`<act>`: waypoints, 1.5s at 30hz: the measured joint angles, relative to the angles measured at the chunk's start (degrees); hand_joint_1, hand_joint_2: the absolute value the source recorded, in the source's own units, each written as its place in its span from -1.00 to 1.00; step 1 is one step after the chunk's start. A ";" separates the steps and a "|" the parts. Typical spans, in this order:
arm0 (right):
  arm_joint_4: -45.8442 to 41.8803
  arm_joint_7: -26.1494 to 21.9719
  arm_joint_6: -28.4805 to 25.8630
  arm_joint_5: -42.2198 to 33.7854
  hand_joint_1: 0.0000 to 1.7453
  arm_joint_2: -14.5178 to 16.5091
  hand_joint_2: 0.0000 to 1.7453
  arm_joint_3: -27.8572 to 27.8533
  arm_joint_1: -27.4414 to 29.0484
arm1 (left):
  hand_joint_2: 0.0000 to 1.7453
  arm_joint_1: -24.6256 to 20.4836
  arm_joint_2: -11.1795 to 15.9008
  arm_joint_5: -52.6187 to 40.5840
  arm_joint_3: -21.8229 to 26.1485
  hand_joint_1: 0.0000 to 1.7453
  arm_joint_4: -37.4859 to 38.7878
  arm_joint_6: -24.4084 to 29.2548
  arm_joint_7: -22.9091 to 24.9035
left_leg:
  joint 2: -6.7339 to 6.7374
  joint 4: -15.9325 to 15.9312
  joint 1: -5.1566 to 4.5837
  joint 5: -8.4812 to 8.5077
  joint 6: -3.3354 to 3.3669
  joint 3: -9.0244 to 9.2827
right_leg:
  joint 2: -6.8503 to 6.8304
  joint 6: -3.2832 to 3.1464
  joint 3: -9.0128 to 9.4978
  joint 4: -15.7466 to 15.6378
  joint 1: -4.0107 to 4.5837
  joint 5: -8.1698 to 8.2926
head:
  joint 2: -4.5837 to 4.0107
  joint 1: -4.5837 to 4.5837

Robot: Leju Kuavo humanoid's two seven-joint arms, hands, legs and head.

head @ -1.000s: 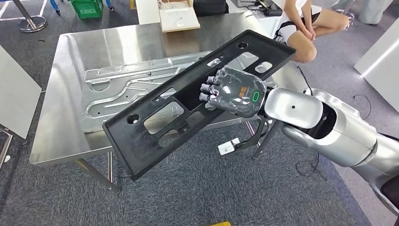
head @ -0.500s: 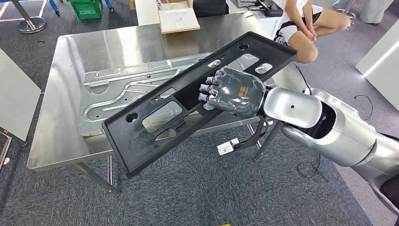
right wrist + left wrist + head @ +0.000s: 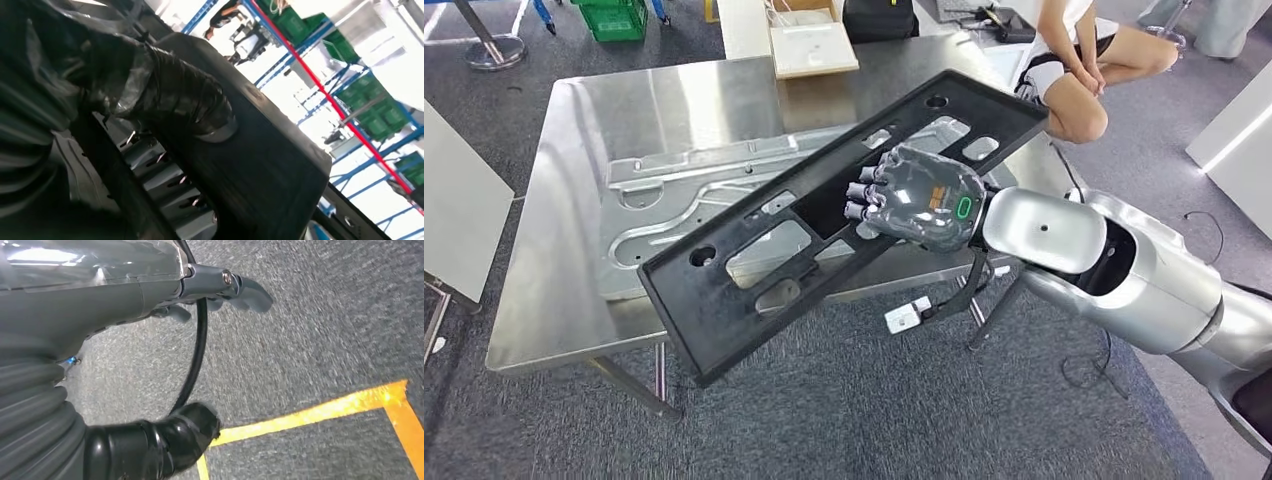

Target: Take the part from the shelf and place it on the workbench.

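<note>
1. Grey carpet surrounds a brushed-steel worktop bearing a flat, ribbed metal panel.
2. Right robot hand clamps the long black plastic part, cut-outs throughout, tilted over the worktop's near edge.
3. Left robot hand hangs over carpet, fingers open and extended, holding nothing.

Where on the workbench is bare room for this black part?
Bare steel: the far strip between the silver stamped panel and the beige box, and the workbench left edge. The centre is crowded by that panel, under the black part the right hand holds.
</note>
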 joint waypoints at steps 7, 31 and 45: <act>0.02 0.00 0.01 -0.16 1.00 0.02 1.00 0.07 -0.22 | 1.00 -0.11 0.03 -0.07 0.01 -1.00 0.00 0.00 0.23 | 0.28 13.41 0.20 -6.08 -1.63 -6.93 | -0.14 -1.21 2.04 -1.98 -0.78 -0.92 | 0.00 -0.04; 0.32 -0.07 0.17 -0.42 1.00 0.21 1.00 0.72 -0.74 | 1.00 -0.22 -0.17 -0.04 0.07 -1.00 0.00 -0.27 0.42 | -0.06 0.46 -0.07 1.12 0.12 -1.65 | -0.03 -1.29 0.55 -0.25 0.37 -0.71 | 0.00 0.03; 0.45 -0.10 0.15 -0.61 1.00 0.56 1.00 0.75 -0.65 | 1.00 -0.27 0.10 -0.02 0.11 -1.00 0.00 -0.18 0.42 | 0.25 1.63 0.58 1.66 -1.67 -2.94 | -0.12 -0.31 2.43 -0.48 -0.51 -2.58 | 0.00 0.08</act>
